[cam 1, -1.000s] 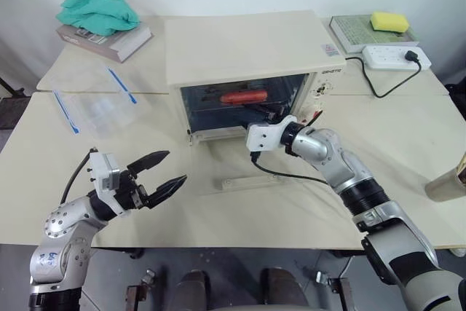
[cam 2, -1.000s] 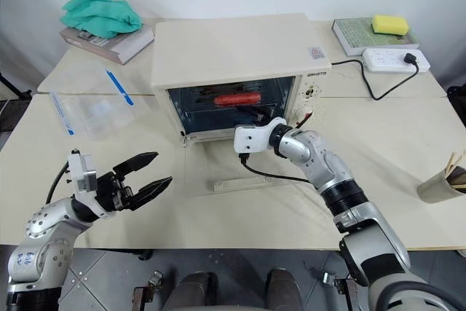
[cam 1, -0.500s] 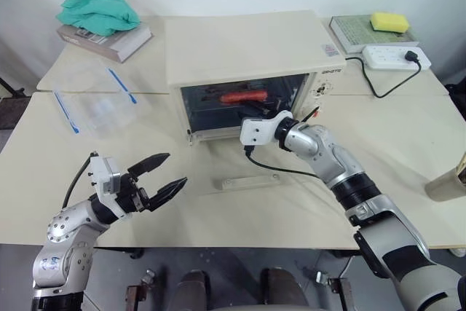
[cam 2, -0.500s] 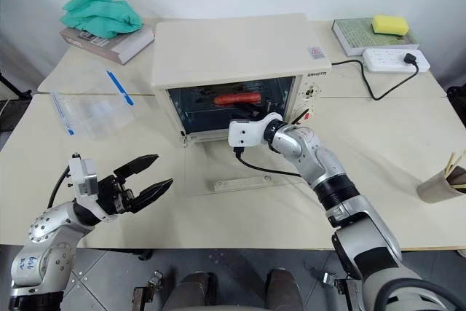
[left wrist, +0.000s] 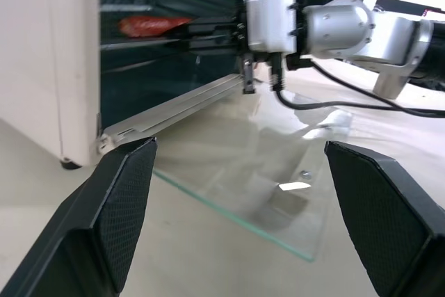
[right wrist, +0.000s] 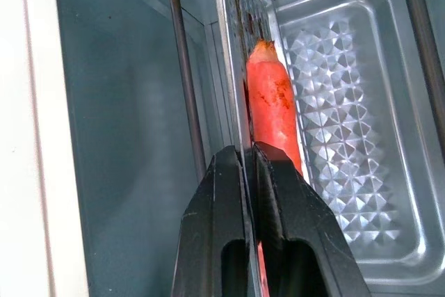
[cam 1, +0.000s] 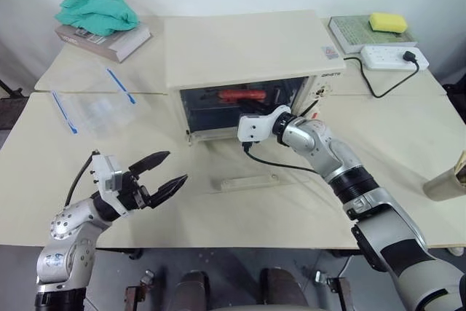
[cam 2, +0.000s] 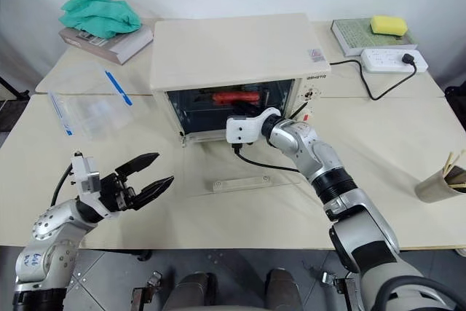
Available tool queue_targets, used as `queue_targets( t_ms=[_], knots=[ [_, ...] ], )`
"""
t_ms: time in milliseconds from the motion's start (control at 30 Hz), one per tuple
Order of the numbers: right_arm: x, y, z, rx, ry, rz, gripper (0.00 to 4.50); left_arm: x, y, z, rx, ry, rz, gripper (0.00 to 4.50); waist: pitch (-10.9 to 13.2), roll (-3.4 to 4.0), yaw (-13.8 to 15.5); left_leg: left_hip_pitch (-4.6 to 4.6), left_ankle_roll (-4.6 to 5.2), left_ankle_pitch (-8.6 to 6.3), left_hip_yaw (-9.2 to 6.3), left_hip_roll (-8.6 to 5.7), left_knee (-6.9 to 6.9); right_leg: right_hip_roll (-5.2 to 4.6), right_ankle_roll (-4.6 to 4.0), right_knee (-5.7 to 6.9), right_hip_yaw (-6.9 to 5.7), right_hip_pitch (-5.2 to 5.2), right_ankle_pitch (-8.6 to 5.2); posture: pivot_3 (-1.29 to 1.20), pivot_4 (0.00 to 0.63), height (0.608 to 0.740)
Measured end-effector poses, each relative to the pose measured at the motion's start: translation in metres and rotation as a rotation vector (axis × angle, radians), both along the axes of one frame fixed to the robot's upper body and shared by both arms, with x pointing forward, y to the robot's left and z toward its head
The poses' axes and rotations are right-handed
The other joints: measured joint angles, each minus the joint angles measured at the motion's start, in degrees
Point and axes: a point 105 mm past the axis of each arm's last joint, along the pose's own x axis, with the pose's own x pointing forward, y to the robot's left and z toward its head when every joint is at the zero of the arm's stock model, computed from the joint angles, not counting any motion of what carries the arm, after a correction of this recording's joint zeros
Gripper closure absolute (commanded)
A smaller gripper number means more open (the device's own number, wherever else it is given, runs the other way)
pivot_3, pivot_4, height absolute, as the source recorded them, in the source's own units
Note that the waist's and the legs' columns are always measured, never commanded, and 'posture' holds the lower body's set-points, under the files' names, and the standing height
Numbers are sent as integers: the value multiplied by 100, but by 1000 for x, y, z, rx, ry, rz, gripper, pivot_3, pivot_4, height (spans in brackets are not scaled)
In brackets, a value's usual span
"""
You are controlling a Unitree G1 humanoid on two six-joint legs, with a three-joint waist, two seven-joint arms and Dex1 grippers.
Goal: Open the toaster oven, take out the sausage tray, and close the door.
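Metal rim of the sausage tray [right wrist: 327,95] is pinched by the right gripper [right wrist: 248,161], so you pull it straight out, level (left gripper [cam 1: 162,171] jaws wide, idle).

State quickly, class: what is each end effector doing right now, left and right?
Left end effector: open, holding nothing, above the table.
Right end effector: shut on the sausage tray rim, inside the toaster oven.

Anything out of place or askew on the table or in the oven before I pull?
Nothing stands out. The door lies flat open on the table, the sausage rests lengthwise in the sausage tray inside the toaster oven, and the right gripper is shut on the tray's rim.
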Motion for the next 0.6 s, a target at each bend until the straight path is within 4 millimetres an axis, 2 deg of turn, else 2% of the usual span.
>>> queue_targets(
  t_ms=[100, 467, 600],
  knots=[
    [-2, 1, 0, -12, 1, 23, 4481, 5, -1, 8, -10, -26, 11, 400, 0, 0, -29, 0, 0, 0, 0, 0, -2, 0, 0, 0, 0, 0, 0, 0, 150, 740],
    [-16, 3, 2, -70, 83, 144, 4481, 8, -4, 5, -37, -25, 30, 400, 1, 0, -118, -1, 0, 0, 6, 3, -13, 0, 0, 1, 0, -12, 0, 0, 150, 740],
    [-18, 2, 3, -95, 96, 155, 4481, 16, -9, 5, -50, -31, 30, 400, 1, 0, -117, -2, 0, 0, 7, 3, -11, 0, 0, 1, 0, -12, 0, 0, 150, 740]
  ],
)
